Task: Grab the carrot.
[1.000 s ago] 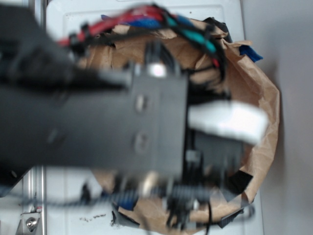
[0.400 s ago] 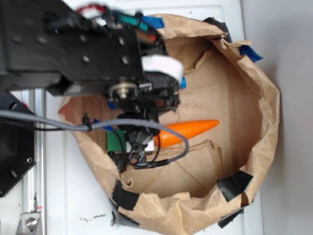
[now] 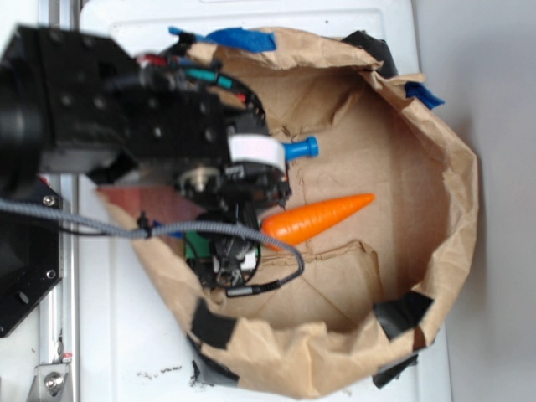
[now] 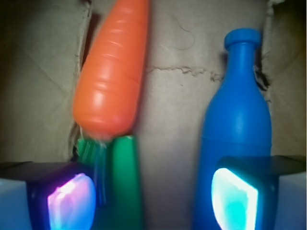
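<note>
The exterior view was evenly bright with the arm (image 3: 126, 126) motion-blurred, while the wrist view was dim, soft-focused, with glare on the carrot (image 4: 110, 72).

I count one orange carrot (image 4: 112, 72), one blue bottle (image 4: 238, 124) and one flat green block (image 4: 122, 182) below my wrist camera. All three lie inside a single brown paper bag (image 3: 444, 167).
</note>
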Controlling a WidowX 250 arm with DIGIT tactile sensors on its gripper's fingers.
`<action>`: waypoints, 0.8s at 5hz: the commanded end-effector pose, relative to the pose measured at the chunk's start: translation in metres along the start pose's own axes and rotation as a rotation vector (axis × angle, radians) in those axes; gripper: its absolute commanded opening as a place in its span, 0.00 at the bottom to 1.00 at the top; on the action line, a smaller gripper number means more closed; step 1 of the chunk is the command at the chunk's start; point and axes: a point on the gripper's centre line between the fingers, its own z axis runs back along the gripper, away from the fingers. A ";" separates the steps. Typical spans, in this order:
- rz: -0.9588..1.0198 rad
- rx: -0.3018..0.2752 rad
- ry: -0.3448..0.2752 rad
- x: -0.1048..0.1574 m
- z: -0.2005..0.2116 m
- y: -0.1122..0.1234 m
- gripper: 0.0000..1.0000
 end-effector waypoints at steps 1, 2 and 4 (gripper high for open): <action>0.063 -0.071 -0.036 0.015 0.018 -0.020 1.00; 0.075 -0.087 -0.043 0.024 0.028 -0.024 1.00; 0.052 -0.093 -0.058 0.035 0.027 -0.032 1.00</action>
